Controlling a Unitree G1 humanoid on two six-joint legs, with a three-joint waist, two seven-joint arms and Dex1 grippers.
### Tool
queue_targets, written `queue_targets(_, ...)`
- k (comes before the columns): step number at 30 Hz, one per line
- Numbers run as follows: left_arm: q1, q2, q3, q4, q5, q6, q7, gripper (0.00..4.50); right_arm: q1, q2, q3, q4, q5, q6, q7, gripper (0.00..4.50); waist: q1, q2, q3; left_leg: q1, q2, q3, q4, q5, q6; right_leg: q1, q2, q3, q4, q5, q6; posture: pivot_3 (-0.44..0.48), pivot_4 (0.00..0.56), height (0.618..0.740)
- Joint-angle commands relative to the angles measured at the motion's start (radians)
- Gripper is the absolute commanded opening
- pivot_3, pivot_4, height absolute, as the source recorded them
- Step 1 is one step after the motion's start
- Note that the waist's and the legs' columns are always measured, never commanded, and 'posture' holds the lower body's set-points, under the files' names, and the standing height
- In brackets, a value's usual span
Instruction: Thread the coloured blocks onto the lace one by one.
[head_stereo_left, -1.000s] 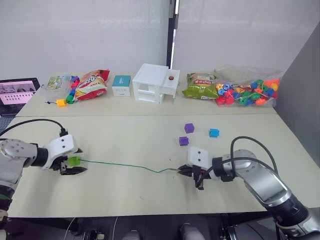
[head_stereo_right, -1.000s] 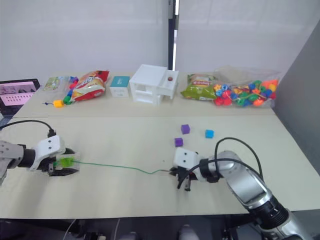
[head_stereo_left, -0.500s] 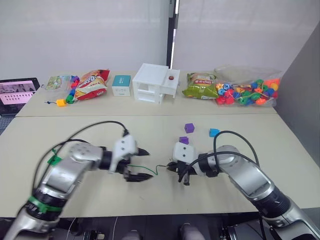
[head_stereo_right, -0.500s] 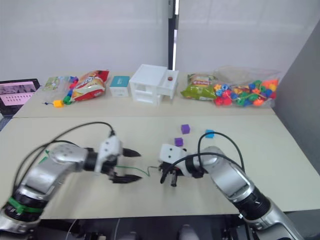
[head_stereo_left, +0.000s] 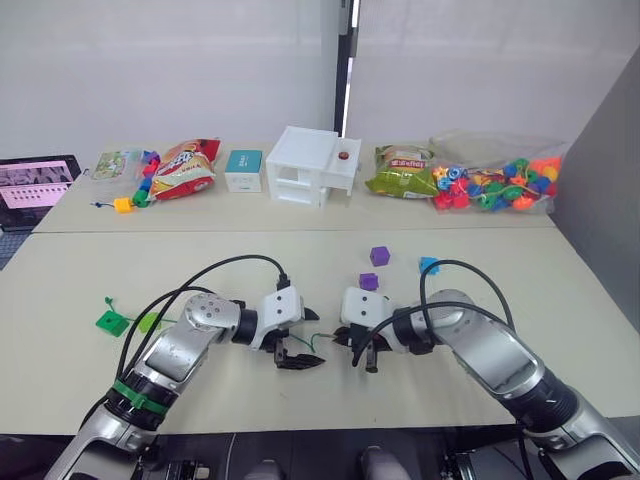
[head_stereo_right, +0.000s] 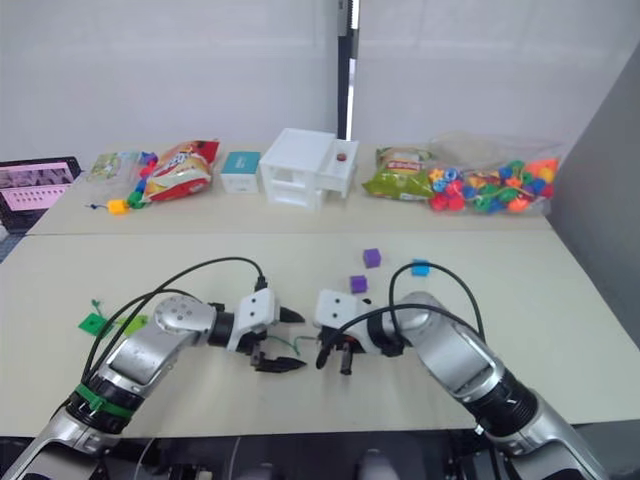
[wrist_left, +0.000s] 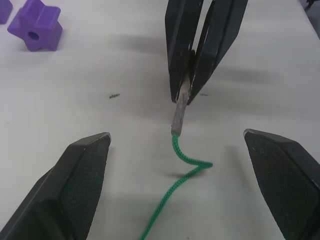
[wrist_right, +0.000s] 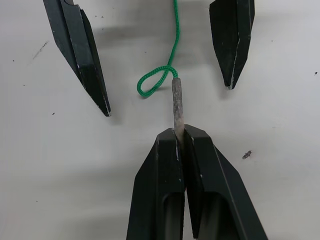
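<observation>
My right gripper (head_stereo_left: 362, 352) is shut on the stiff greyish tip (wrist_right: 177, 107) of the green lace (wrist_left: 185, 157) at the table's front centre. My left gripper (head_stereo_left: 300, 346) faces it, open, one finger on each side of the tip without touching it. Past the tip the cord curls into a small loop (wrist_right: 150, 85). Two purple blocks (head_stereo_left: 379, 256) (head_stereo_left: 368, 282) and a blue block (head_stereo_left: 428, 265) lie behind the right gripper. A dark green block (head_stereo_left: 111, 322) and a light green block (head_stereo_left: 148, 322) lie at the front left.
Along the back stand a clear bag of beads (head_stereo_left: 490, 185), two snack bags (head_stereo_left: 400, 172) (head_stereo_left: 183, 168), a white box (head_stereo_left: 310, 165), a small teal box (head_stereo_left: 242, 170) and a bead string with a yellow cube (head_stereo_left: 122, 205). A screen (head_stereo_left: 35, 185) sits far left. Black cables arc over both arms.
My left arm let go of the light green block at the far left and swung to the centre, stopping open around the lace tip. The right gripper shifted slightly left, still holding the tip.
</observation>
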Motion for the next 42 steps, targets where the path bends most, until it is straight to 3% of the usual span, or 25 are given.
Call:
queue_targets(1,-0.028,-0.013,0.017,-0.001,-0.005,-0.019,-0.005,3.92,-0.019,-0.006,-0.014,-0.042,0.008,0.005,0.003,0.0,-0.001,0.0,0.0,0.0,0.0,0.0,0.0,0.0,0.0,0.0,0.0,0.0,0.0,0.0,0.0,0.0,0.15,0.74)
queue_targets(13,-0.034,-0.024,0.015,0.011,0.0,-0.021,-0.007,0.02,-0.016,-0.007,-0.013,-0.051,0.013,0.01,0.002,0.0,-0.002,0.0,0.0,0.0,0.0,0.0,0.0,0.0,0.0,0.0,0.0,0.0,0.0,0.0,0.0,0.0,0.15,0.74)
queue_targets(25,-0.041,-0.024,0.022,0.006,-0.005,-0.004,-0.014,0.02,0.005,-0.005,-0.025,-0.06,0.009,0.01,-0.019,0.0,-0.002,0.0,0.0,0.0,0.0,0.0,0.0,0.0,0.0,0.0,0.0,0.0,0.0,0.0,0.0,0.0,0.15,0.74)
queue_targets(31,-0.042,-0.01,0.021,-0.003,-0.006,0.004,-0.032,0.0,0.106,-0.004,-0.141,-0.142,0.055,0.061,-0.089,2.05,0.001,0.0,0.0,0.0,0.0,0.0,0.0,0.0,0.0,0.0,0.0,0.0,0.0,0.0,0.0,0.0,0.15,0.74)
queue_targets(38,-0.028,0.013,0.032,-0.02,-0.013,0.009,-0.042,0.0,0.322,0.124,-0.466,-0.265,0.109,0.181,-0.327,4.45,0.004,0.0,0.0,-0.001,0.0,0.0,0.0,0.0,0.0,0.0,0.0,0.0,0.0,0.0,0.0,0.0,0.15,0.74)
queue_targets(42,-0.017,0.026,0.045,-0.033,-0.023,0.022,-0.043,0.0,0.412,0.255,-0.598,-0.238,0.024,0.152,-0.573,4.5,0.002,0.0,0.0,0.0,0.0,0.0,0.0,0.0,0.0,0.0,0.0,0.0,0.001,0.0,0.0,0.0,0.15,0.74)
